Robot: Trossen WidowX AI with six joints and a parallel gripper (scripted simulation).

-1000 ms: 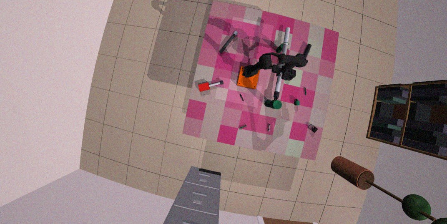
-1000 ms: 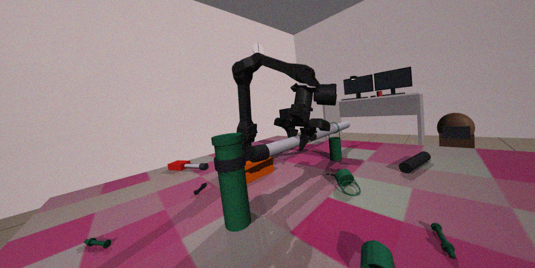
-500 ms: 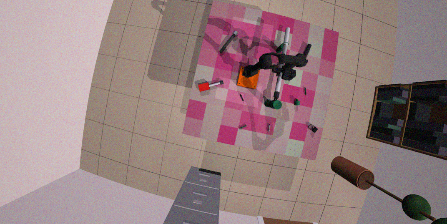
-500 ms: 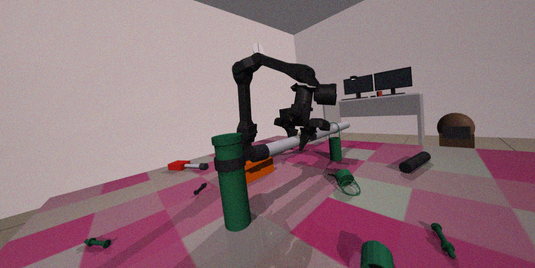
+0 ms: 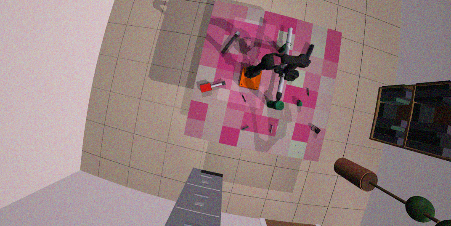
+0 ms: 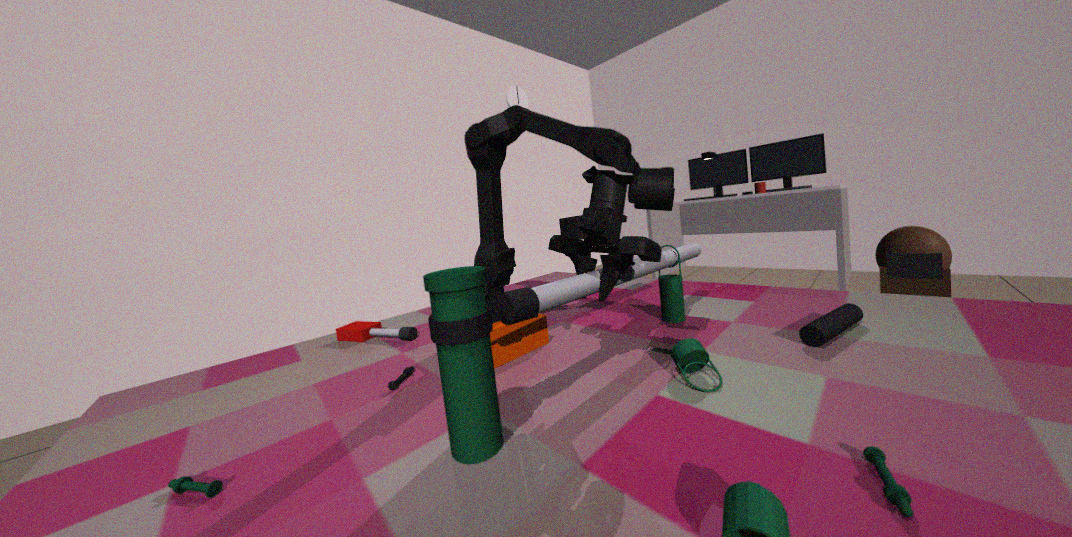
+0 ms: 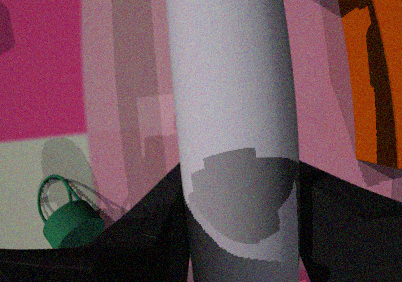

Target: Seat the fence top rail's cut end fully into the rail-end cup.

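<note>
My gripper (image 5: 282, 70) (image 6: 600, 281) (image 7: 230, 166) is shut on the white-grey top rail (image 5: 280, 84) (image 6: 567, 291) (image 7: 230, 80), one finger on each side. The far part of the rail passes through the thin green loop (image 6: 678, 257) above the short green post (image 6: 672, 299). The rail's near end meets the black end cup (image 5: 279, 95) (image 6: 519, 305) and goes into its mouth; how deep it sits is hidden. The cup hangs beside the big green post (image 5: 279, 105) (image 6: 468, 390) on the black brace band (image 6: 459, 329), a little below the post cap (image 6: 455, 278). The post stands upright.
The orange base block (image 5: 247, 82) (image 6: 520, 341) (image 7: 362, 90) is beside the rail. A green loop cap (image 6: 690, 354) (image 7: 75, 225) lies near it. A black cylinder (image 5: 310, 50) (image 6: 831, 325) and a red-headed mallet (image 5: 205, 87) (image 6: 358, 331) lie farther out. Small bolts lie around the post.
</note>
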